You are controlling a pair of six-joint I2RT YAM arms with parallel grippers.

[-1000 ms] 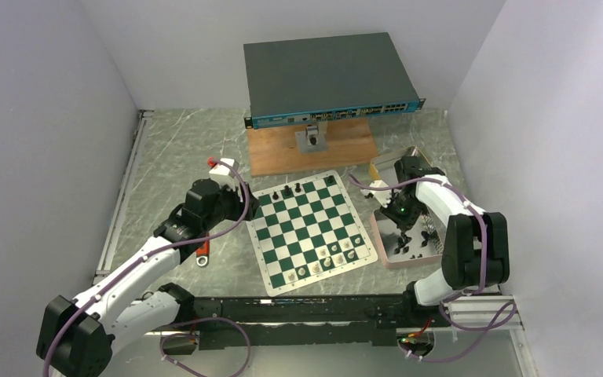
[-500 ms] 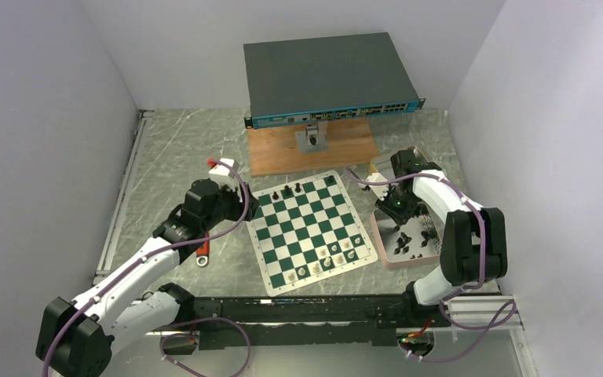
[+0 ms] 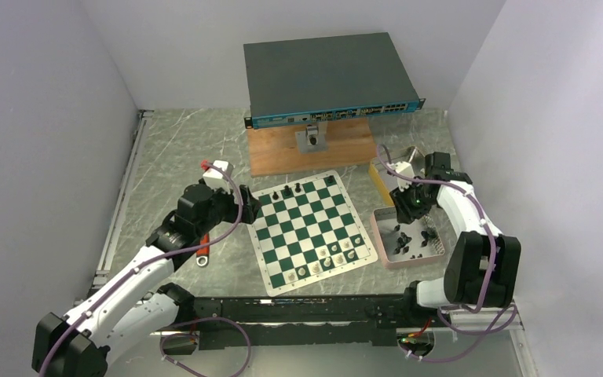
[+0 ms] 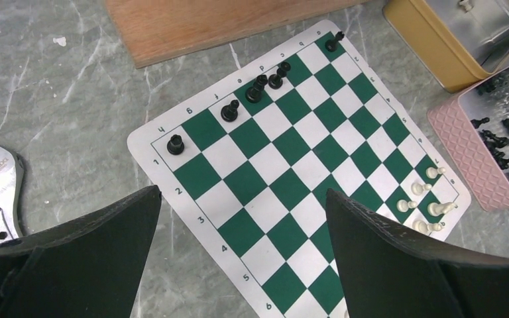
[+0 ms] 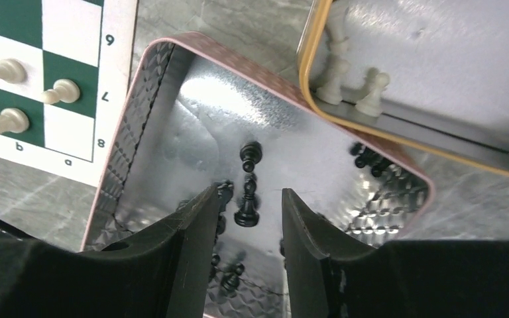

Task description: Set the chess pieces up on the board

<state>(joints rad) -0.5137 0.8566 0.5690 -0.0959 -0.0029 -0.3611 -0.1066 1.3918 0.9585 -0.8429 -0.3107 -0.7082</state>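
Looking past your right gripper, you find its fingers parted, a black piece in the pink tray showing untouched between them; your left gripper gapes over the board.

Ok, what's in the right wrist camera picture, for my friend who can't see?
The open right pincer hangs over a pink rectangular metal tray, with a small black plastic chess piece seen in its gap. A yellow tin holding white pieces is at the upper right, and a corner of the green-and-white chess board at the left.
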